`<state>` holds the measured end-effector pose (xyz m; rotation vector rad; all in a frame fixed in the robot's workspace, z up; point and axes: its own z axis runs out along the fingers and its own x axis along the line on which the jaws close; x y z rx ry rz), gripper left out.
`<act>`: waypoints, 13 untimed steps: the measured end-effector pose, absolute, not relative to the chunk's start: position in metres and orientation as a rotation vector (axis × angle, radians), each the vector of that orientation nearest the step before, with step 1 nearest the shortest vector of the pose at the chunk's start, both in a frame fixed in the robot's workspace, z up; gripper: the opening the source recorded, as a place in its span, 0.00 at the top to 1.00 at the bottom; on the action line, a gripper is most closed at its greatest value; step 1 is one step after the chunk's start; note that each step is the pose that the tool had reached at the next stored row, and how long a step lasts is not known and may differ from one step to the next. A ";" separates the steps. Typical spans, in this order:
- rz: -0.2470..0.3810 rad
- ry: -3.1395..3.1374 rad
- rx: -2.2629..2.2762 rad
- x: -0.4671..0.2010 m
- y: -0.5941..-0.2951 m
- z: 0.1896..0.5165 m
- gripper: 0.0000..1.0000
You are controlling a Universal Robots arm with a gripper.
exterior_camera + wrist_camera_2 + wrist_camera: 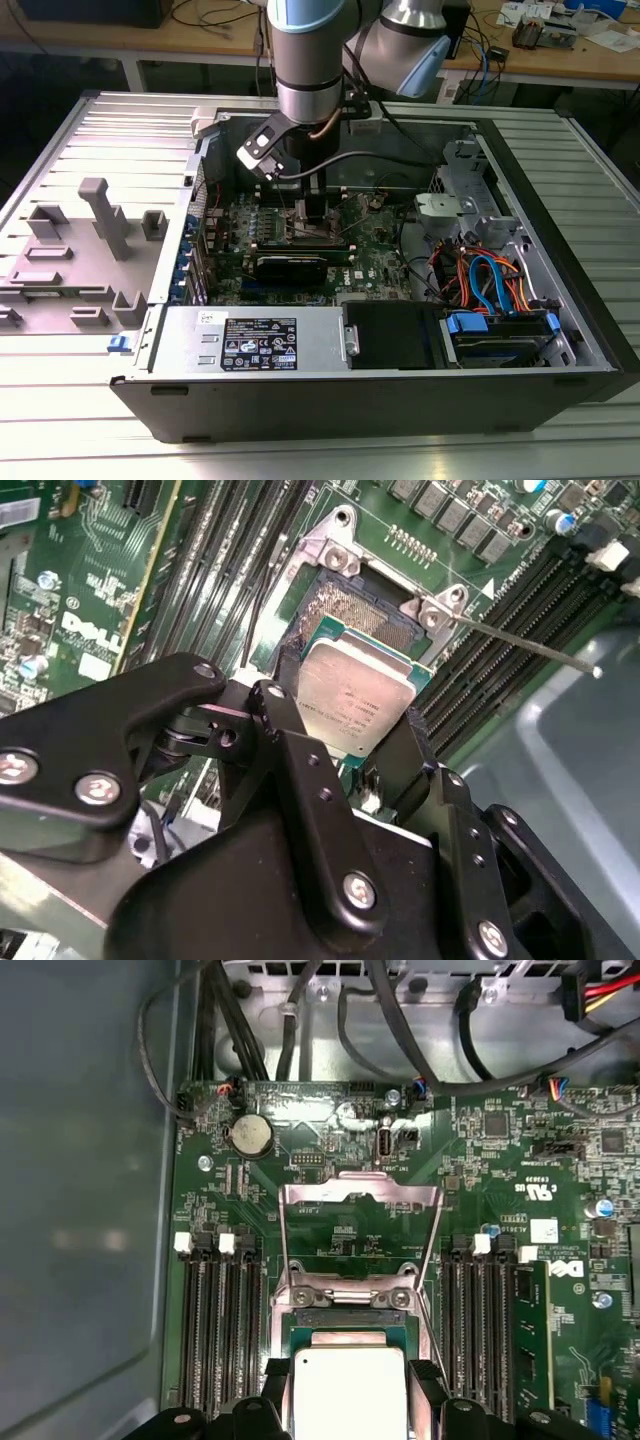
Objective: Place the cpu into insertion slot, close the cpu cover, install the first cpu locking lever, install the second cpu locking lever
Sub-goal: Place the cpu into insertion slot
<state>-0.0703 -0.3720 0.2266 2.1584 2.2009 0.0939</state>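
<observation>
My gripper [350,702] is shut on the cpu [352,685], a small square chip with a dull silver top, its black fingers [290,695] pressing two opposite edges. The chip hangs just over the insertion slot [352,605], whose dark pin field and silvery rim show beyond it. In the first wrist view the cpu [348,1395] sits between the fingertips [274,1378], close to the slot's rim [345,1300]. The cpu cover [360,1194], a thin silvery frame, stands swung open behind the slot. A thin locking lever [520,645] sticks out to one side. In the exterior view the gripper [312,215] reaches down into the open case.
Long black memory slots [222,1330] run along both sides of the socket. A long black card [300,266] lies just in front of it in the exterior view. The power-supply box [255,340], bundled cables [480,280] and case walls ring the board.
</observation>
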 end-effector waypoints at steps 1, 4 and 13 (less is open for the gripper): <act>0.094 2.201 2.158 -0.070 -0.372 0.224 0.46; 0.094 2.201 2.158 -0.070 -0.372 0.223 0.46; 0.094 2.201 2.158 -0.070 -0.372 0.222 0.46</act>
